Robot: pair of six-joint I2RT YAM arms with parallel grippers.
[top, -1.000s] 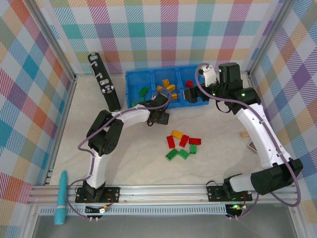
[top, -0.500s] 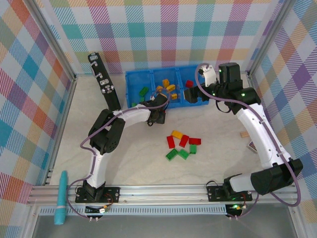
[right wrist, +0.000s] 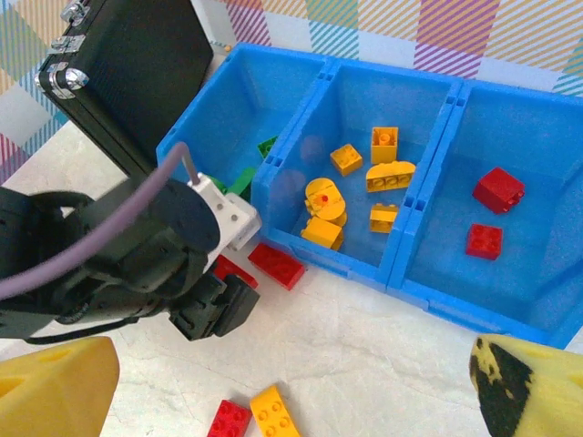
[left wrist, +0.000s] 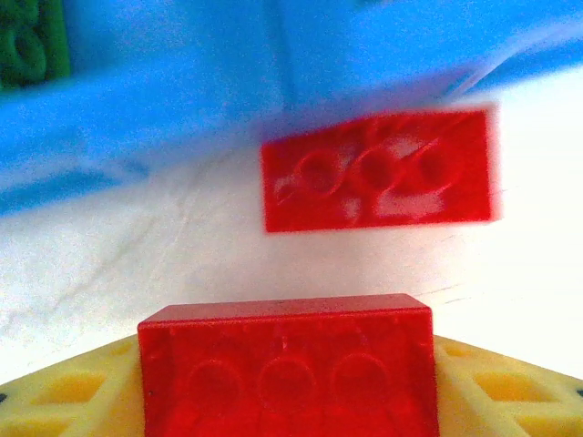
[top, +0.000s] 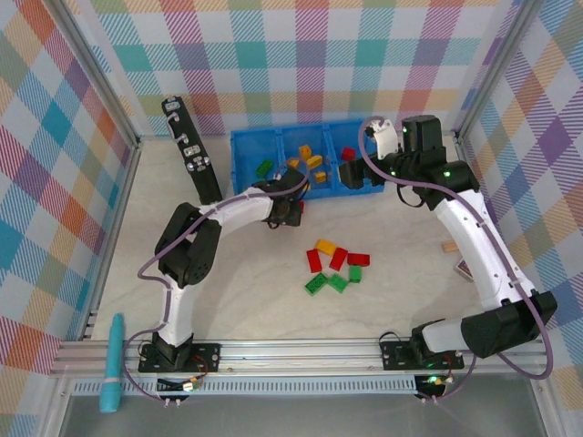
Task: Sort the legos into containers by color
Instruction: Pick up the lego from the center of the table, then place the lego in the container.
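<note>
Two red studded plastic bricks concern us. One, the held red brick [left wrist: 287, 355], is clamped in the left gripper [left wrist: 287, 410], its long axis level and crosswise between the yellow fingers [left wrist: 510, 391]. The other, a loose red brick [left wrist: 378, 173], lies on the pale table [top: 255, 300] just beyond, close to the near wall of the long blue plastic three-compartment bin [right wrist: 360, 262], its long axis roughly along that wall.

The red compartment [right wrist: 537, 264] is the right-hand one, so from the left gripper it lies beyond the wall and off to the right. We judge the coming move a lift over the rim and a carry rightward. The right gripper [right wrist: 291, 355] hangs above the bin, jaws spread wide and empty — nearer that compartment, yet carrying nothing.

We count two sorted red bricks [right wrist: 497, 189] there, six yellow-orange bricks [right wrist: 390, 176] in the middle, and green bricks [right wrist: 264, 146] in the left, partly hidden by the left arm [right wrist: 118, 246]. In the table cluster [top: 337, 264] we count three red, three green and one yellow.
</note>
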